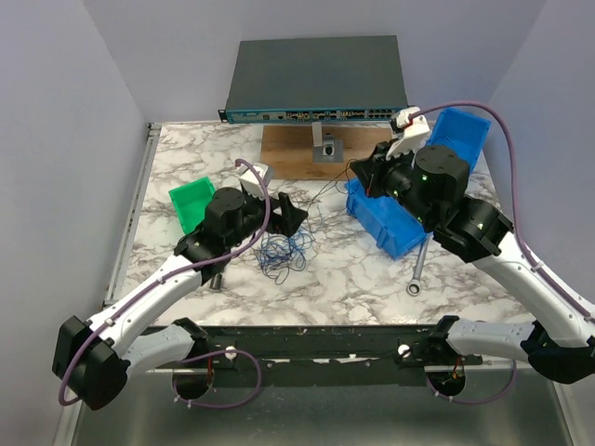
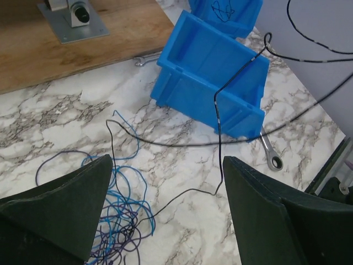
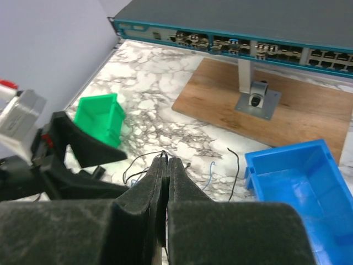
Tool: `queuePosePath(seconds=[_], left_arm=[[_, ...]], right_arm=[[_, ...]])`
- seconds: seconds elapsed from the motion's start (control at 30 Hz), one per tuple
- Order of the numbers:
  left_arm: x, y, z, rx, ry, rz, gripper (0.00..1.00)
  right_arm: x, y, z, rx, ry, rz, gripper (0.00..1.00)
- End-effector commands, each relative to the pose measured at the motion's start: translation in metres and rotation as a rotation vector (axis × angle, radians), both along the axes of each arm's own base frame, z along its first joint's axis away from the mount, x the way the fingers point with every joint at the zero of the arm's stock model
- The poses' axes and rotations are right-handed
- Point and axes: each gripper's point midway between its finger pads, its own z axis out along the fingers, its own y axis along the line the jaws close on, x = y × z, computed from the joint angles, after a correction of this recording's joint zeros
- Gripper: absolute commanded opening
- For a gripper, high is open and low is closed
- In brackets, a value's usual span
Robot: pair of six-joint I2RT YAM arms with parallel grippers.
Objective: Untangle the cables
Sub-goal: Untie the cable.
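Right pincer (image 3: 166,160) nipping thin cables (image 1: 284,252), marbled table (image 1: 372,279)

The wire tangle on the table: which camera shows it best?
Top external: the whole wire tangle lies in plain sight, though small. Left wrist shows its loops close up but cut off below. Right wrist shows only stray strands.

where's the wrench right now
In the top view the wrench lies flat on the marble table, right of centre, just in front of the nearer blue bin, its ring end pointing toward the arm bases.
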Motion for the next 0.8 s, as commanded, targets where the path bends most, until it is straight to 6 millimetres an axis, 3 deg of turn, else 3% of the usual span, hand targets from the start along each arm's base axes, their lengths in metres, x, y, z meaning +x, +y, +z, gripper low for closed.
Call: queuePosePath(seconds=[0.0,0.1,0.17,0.23,0.3,0.37,0.5,0.53,0.57,0.6,0.63,0.67,0.77], left_arm=[[0.014,-0.013,0.033,-0.061,-0.133,-0.029,0.82],[0.021,-0.012,0.041,-0.037,-0.165,-0.013,0.79],[0.022,-0.014,0.046,-0.033,-0.180,-0.022,0.70],[0.021,-0.016,0.052,-0.042,-0.192,-0.036,0.51],[0.021,-0.015,0.057,-0.046,-0.205,-0.030,0.23],[0.019,-0.011,0.062,-0.037,-0.214,-0.023,0.03],[0.014,0.005,0.074,0.004,-0.221,0.024,0.00],[0.012,0.010,0.078,0.008,-0.222,0.037,0.00],[0.010,0.014,0.080,0.015,-0.215,0.052,0.00],[0.009,0.018,0.081,0.022,-0.205,0.064,0.00],[0.008,0.021,0.086,0.021,-0.202,0.077,0.00],[0.007,0.024,0.088,0.023,-0.196,0.088,0.00],[0.005,0.030,0.104,0.026,-0.196,0.110,0.00]], right_arm=[[-0.019,0.005,0.015,0.041,0.008,0.095,0.01],[-0.024,0.011,0.015,0.050,0.017,0.134,0.01],[-0.025,0.014,0.014,0.053,0.022,0.149,0.01],[-0.023,0.014,0.011,0.049,0.027,0.143,0.01],[-0.020,0.013,0.007,0.041,0.032,0.125,0.01],[-0.016,0.011,0.000,0.032,0.036,0.100,0.01],[-0.002,0.004,-0.029,0.000,0.064,0.008,0.03],[0.002,0.003,-0.039,-0.010,0.077,-0.017,0.07],[0.006,0.001,-0.050,-0.021,0.092,-0.042,0.22],[0.008,0.002,-0.060,-0.023,0.104,-0.057,0.45],[0.012,0.002,-0.072,-0.021,0.121,-0.083,0.85],[0.014,0.002,-0.082,-0.014,0.140,-0.105,0.92],[0.012,0.017,-0.115,-0.005,0.183,-0.049,0.94]])
